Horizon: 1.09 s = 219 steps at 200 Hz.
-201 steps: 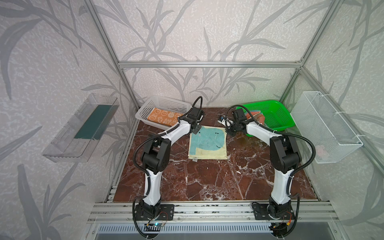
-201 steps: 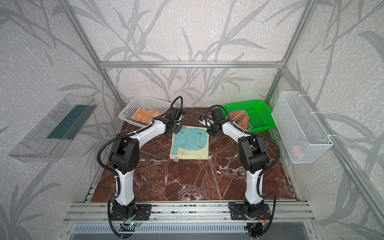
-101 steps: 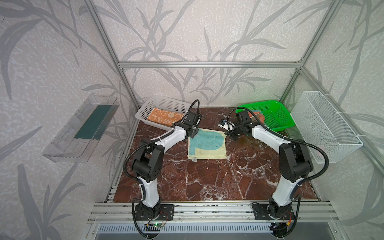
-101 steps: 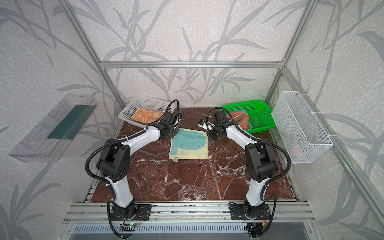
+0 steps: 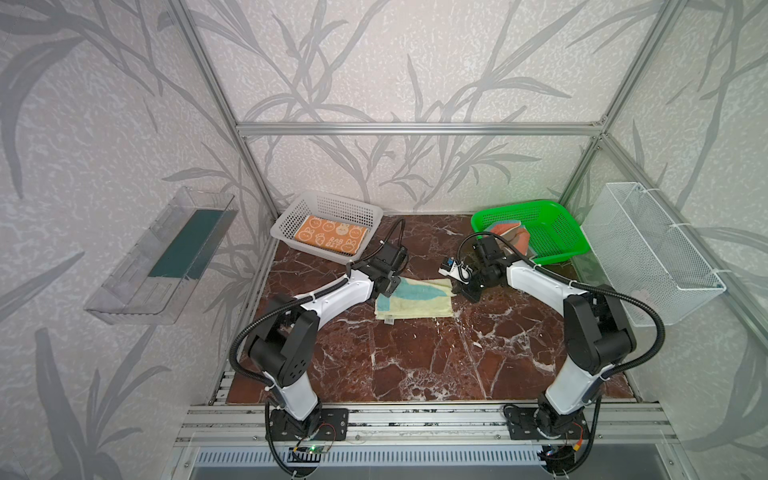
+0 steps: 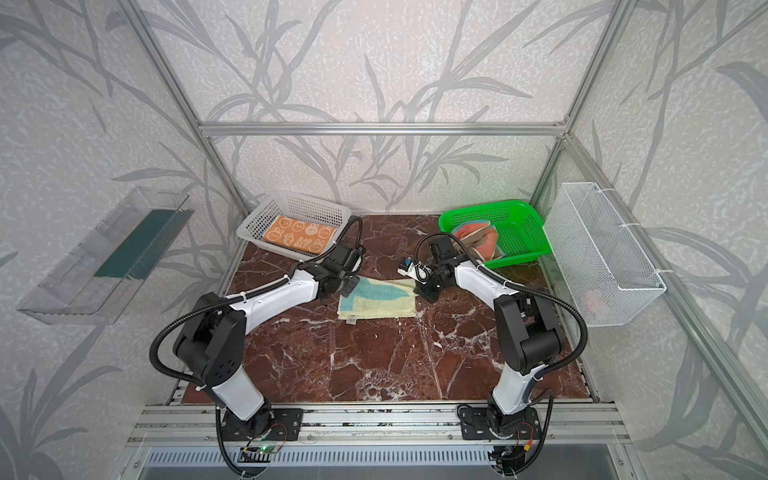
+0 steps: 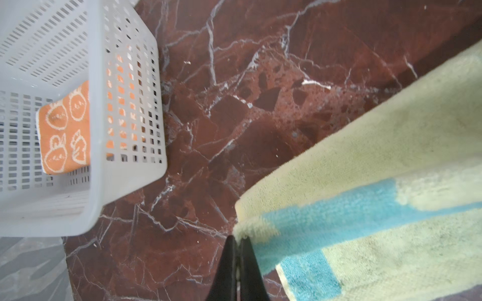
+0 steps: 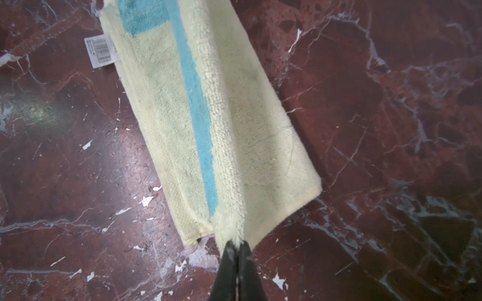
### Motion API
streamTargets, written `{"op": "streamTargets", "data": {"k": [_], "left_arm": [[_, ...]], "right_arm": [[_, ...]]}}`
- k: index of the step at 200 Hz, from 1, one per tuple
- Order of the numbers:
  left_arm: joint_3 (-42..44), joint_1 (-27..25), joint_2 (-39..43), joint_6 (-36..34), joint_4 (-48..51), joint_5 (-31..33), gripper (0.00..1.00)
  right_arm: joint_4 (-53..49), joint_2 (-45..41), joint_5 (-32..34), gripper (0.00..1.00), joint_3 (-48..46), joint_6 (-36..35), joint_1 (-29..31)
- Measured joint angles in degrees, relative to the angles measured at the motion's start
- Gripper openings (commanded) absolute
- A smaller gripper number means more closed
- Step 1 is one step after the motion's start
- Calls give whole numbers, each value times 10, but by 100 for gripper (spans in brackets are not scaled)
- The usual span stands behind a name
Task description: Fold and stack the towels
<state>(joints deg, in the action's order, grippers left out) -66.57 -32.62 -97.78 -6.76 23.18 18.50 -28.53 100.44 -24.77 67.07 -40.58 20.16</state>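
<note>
Yellow towel [image 5: 415, 305] far edge pulled toward table [image 5: 415, 365] front edge since prev. frame; L gripper [image 5: 388, 287], R gripper [image 5: 468, 292] pinch its corners, long axis L–R betw. them.

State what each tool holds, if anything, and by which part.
Both hold the pale yellow towel: the left tool by one corner of its upper layer, the right tool by another.

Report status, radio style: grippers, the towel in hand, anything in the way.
Both shut on the yellow towel, left gripper and right gripper at one corner each. Towel mid-fold on the table. Nothing blocking; orange towel already in the white basket.
</note>
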Motion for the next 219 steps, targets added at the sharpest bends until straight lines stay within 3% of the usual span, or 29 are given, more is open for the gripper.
{"op": "streamTargets", "data": {"k": [161, 219], "left_arm": [[76, -32, 7, 68, 12, 19, 0], [76, -44, 10, 83, 26, 5, 45]], "right_arm": [[-46, 18, 3, 2, -15, 40, 42], [-72, 34, 19, 31, -15, 60, 45]]}}
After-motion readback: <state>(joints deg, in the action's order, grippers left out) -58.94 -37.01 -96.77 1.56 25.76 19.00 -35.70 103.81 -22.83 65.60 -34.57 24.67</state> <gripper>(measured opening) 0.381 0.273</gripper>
